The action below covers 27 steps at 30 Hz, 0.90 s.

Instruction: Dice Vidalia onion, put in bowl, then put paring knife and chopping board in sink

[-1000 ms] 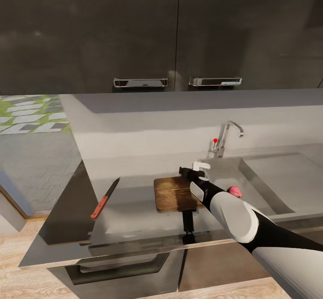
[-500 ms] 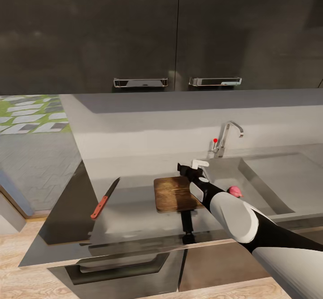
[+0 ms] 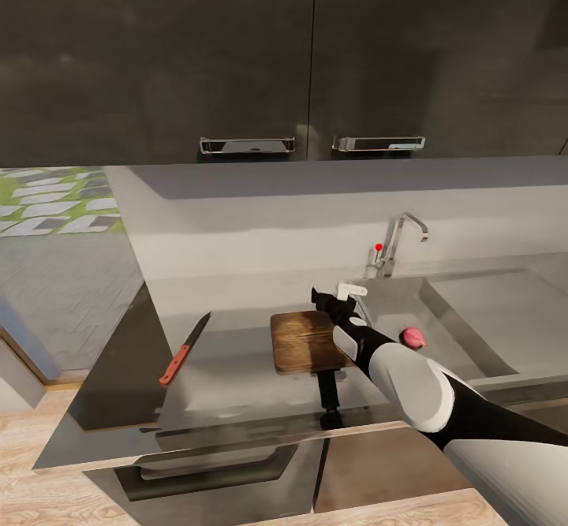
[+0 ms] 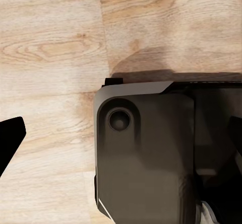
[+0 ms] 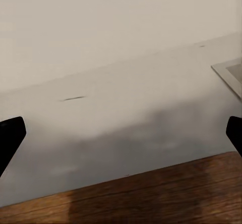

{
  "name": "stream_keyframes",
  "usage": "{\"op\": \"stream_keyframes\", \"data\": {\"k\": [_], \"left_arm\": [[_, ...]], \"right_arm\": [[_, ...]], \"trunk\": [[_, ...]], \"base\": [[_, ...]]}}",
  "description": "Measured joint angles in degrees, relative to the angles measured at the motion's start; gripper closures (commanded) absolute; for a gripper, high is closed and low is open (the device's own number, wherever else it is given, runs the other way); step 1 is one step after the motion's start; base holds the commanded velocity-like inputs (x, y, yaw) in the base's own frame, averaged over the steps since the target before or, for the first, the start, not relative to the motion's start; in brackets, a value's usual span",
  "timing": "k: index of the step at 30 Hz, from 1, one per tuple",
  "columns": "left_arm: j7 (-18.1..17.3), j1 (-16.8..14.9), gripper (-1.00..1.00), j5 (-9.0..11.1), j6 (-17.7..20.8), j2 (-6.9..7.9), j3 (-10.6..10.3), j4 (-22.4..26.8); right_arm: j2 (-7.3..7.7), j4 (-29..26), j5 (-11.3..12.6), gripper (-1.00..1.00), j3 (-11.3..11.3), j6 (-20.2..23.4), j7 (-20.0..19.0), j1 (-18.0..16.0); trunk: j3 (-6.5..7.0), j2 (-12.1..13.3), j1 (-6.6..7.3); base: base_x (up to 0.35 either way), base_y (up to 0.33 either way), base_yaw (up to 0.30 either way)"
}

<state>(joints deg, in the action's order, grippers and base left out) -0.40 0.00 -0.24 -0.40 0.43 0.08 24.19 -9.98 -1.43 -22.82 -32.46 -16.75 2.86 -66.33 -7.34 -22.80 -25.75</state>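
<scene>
Pinkish round Vidalia onion (image 3: 412, 337) lies right of the wide-open right end effector (image 3: 334, 299); swing across, descend squarely into the grey sink (image 3: 442, 313).

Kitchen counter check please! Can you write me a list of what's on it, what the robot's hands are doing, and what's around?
Surface: grey countertop, smooth and reflective.
Job's things: chopping board flat beside the sink; paring knife left of the board, apart from it; pinkish onion lying in the sink.
Clutter: nothing seen.
Hands: right hand open, over the board's far edge, holding nothing; left hand open, pointing down at the wood floor beside a dark part of the robot.
Cables: nothing seen.
Surroundings: chrome faucet with red knob, dark upper cabinets, pale backsplash.
</scene>
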Motion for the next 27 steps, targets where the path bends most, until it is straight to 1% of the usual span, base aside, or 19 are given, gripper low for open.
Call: {"op": "stream_keyframes", "data": {"k": [3,7,11,27], "left_arm": [[0.00,0.00,-1.00,0.00,0.00,0.00,0.00,0.00],[0.00,0.00,-1.00,0.00,-0.02,0.00,0.00,-0.07],[0.00,0.00,-1.00,0.00,-0.01,-0.01,0.00,-0.16],[0.00,0.00,-1.00,0.00,0.00,0.00,0.00,-0.18]], "right_arm": [[0.00,0.02,-0.41,-1.00,0.02,-0.04,0.00,0.15],[0.00,0.04,-2.72,-1.00,-0.03,-0.03,0.00,0.26],[0.01,0.07,-4.51,-1.00,-0.02,-0.02,0.00,0.29],[0.00,0.07,-4.80,-1.00,-0.05,0.00,0.00,0.32]], "trunk": [[0.00,0.00,0.00],[0.00,0.00,-0.01],[0.01,0.02,-0.03],[0.00,0.01,-0.03]], "base": [[0.000,0.000,0.000],[-0.075,0.000,0.000],[-0.272,0.000,0.000],[-0.340,0.000,0.000]]}}
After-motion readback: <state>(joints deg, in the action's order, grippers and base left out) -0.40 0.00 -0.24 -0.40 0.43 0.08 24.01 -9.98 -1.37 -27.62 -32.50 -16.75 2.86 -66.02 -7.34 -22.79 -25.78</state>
